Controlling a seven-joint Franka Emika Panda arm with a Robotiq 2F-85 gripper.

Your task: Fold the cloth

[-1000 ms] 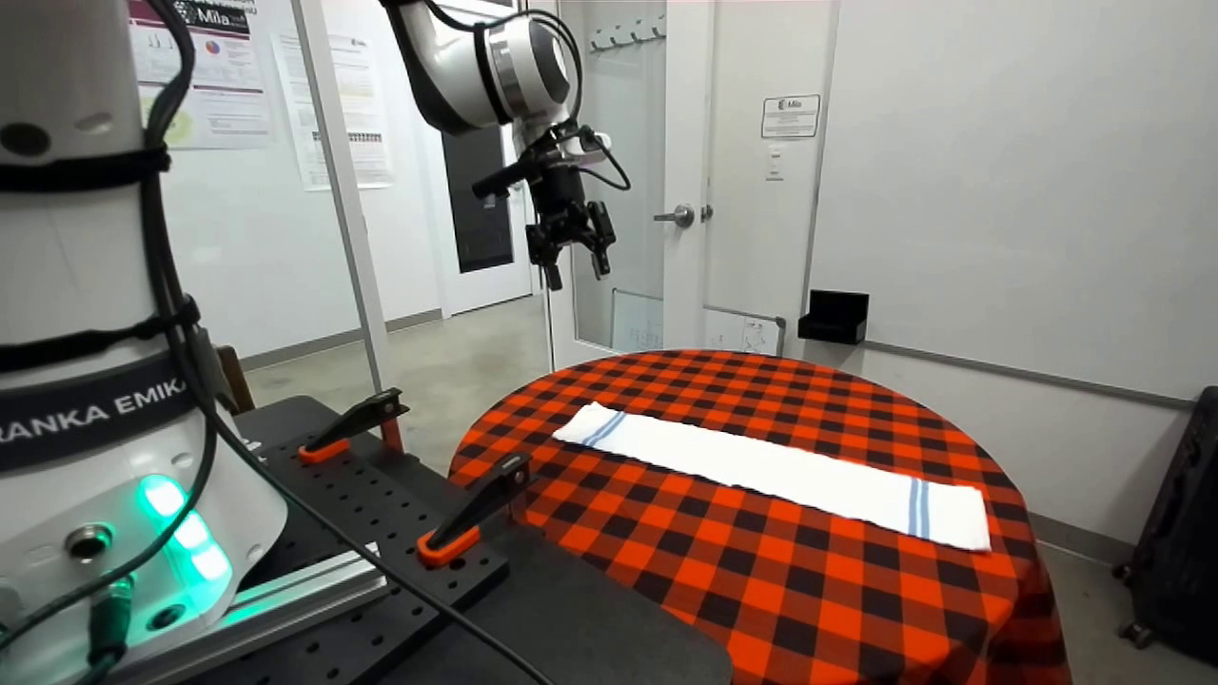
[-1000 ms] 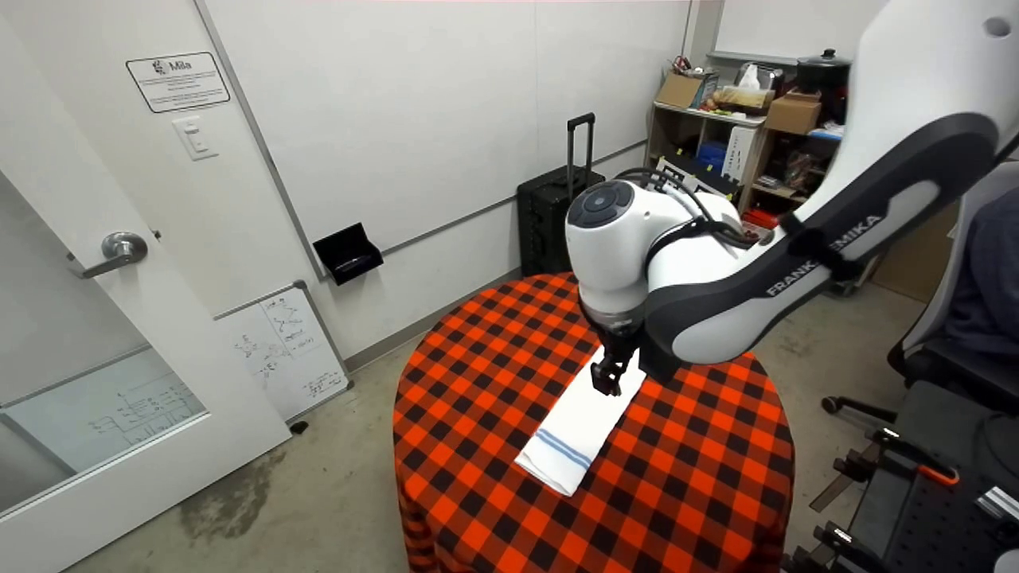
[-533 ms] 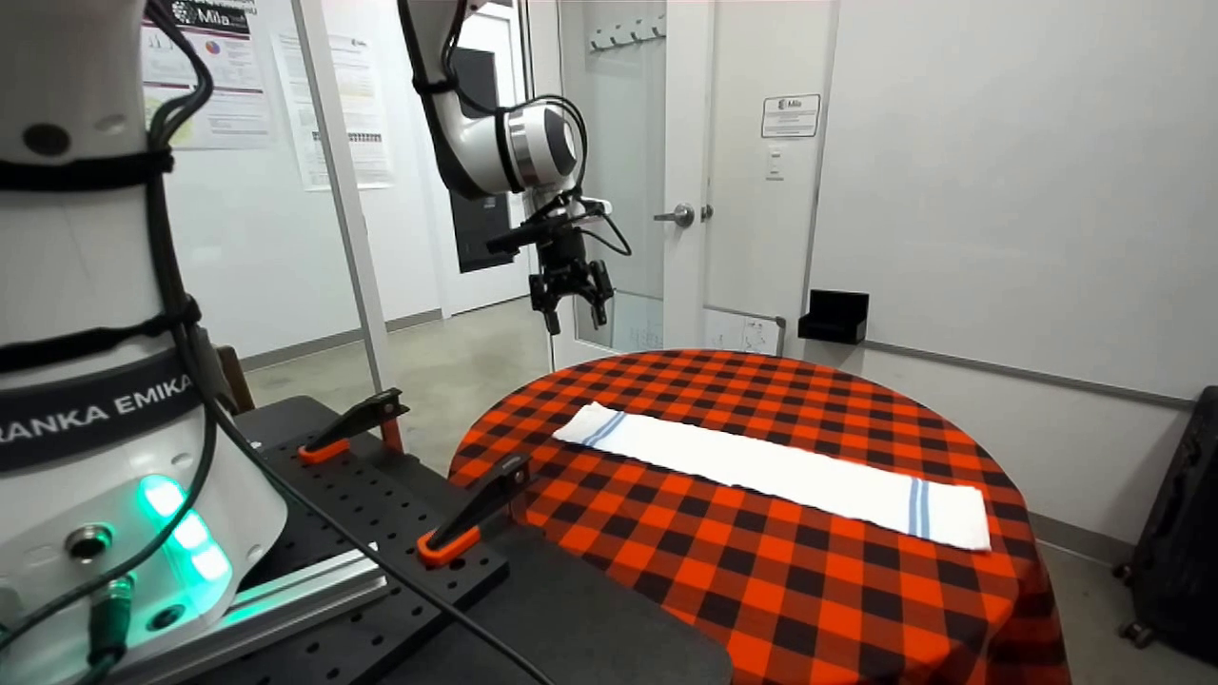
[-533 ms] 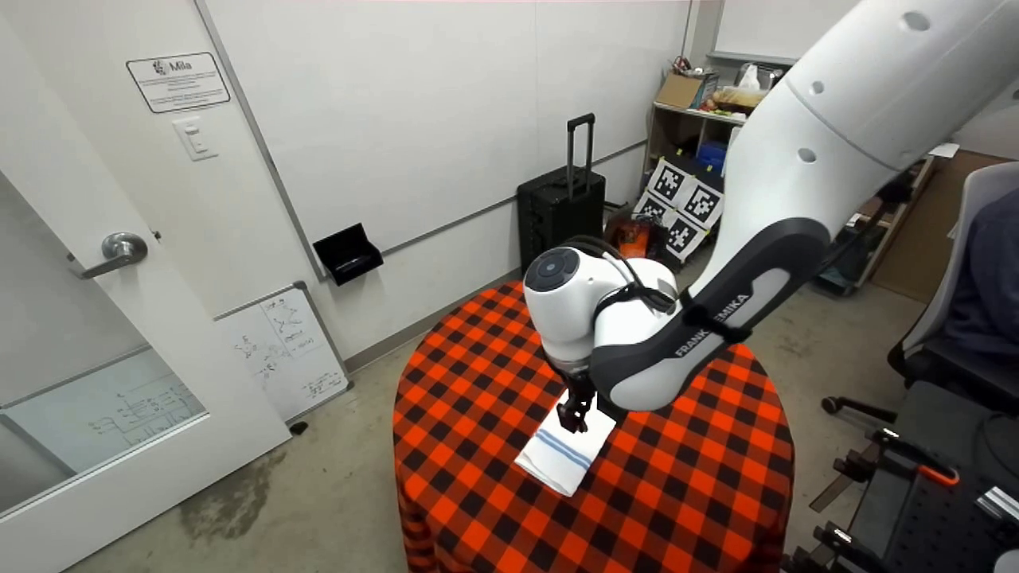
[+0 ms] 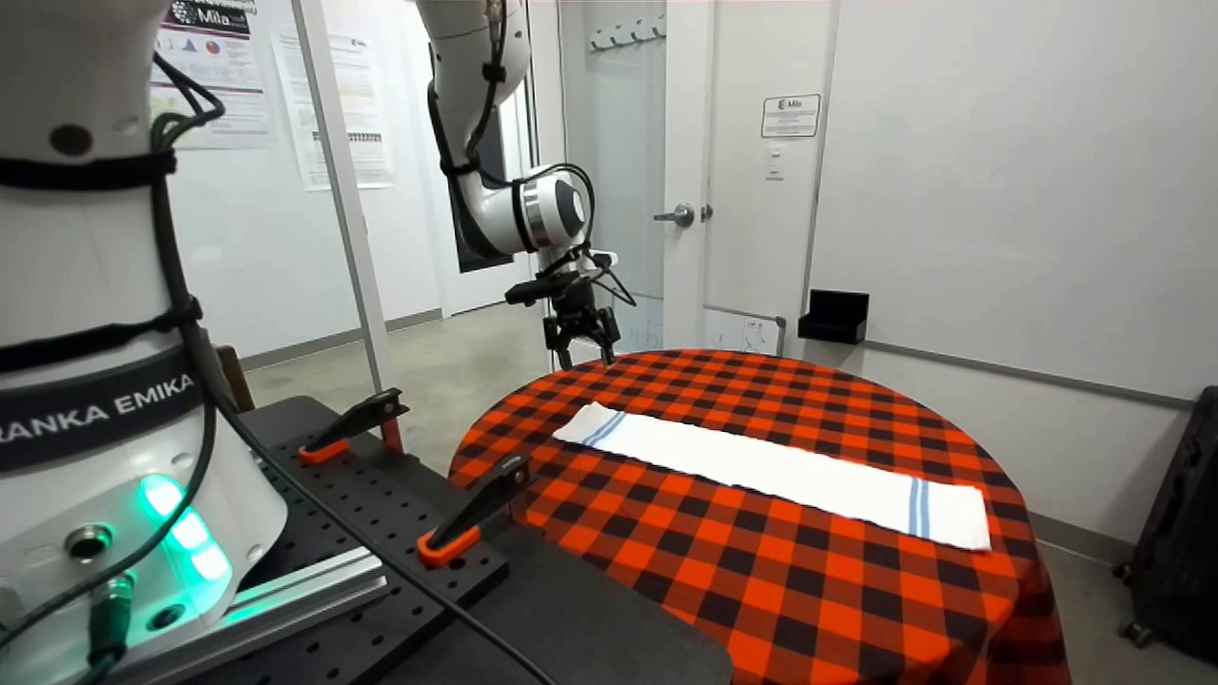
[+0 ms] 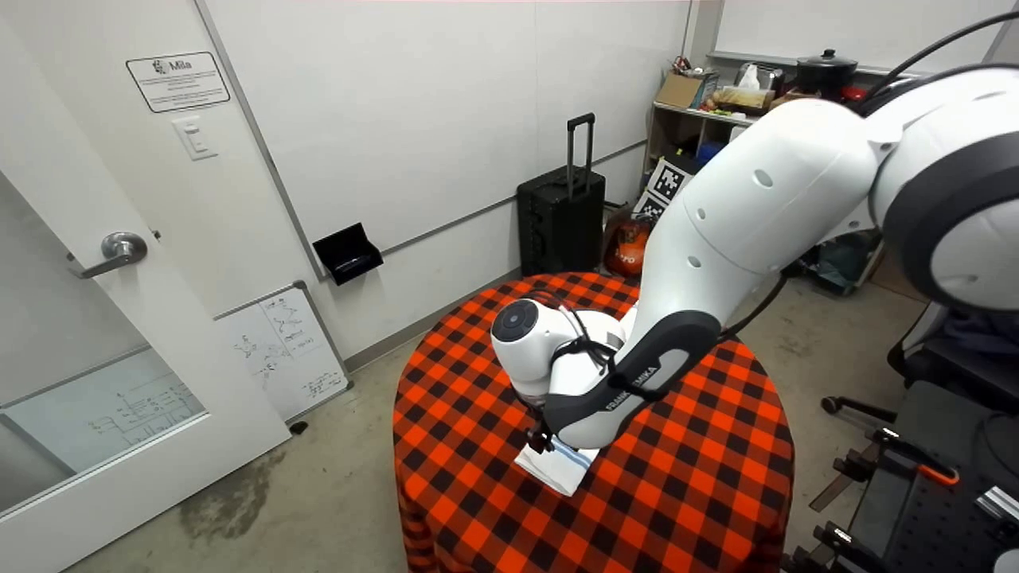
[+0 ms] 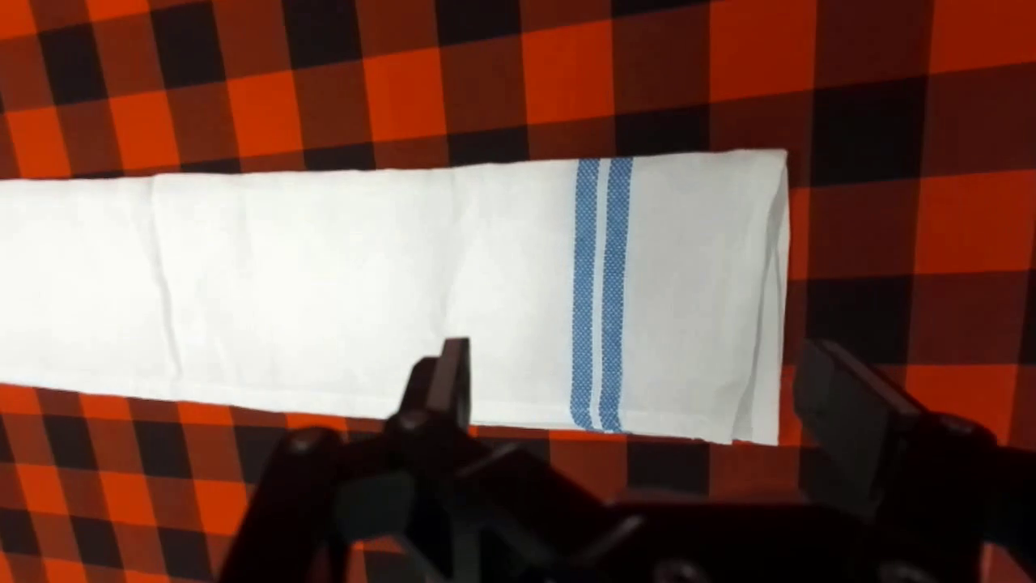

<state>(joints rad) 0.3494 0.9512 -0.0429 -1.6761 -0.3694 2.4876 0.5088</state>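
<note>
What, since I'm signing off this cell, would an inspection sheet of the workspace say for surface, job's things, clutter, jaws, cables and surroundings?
Surface: checked tablecloth, flat on top, draping at the edge.
Job's things: white cloth, laid out long, blue stripes near both ends; layers show at one end in the wrist view.
Clutter: two clamps on the bench; box and pot at the back.
Jaws: open, near one striped end, apart from the cloth; nothing held.
Cables: strapped along the arm; one crosses the bench.
Surroundings: door, whiteboard, suitcase by the wall.

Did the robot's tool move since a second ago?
Yes, down: in an exterior view, the tool is farther below the door handle than before.
</note>
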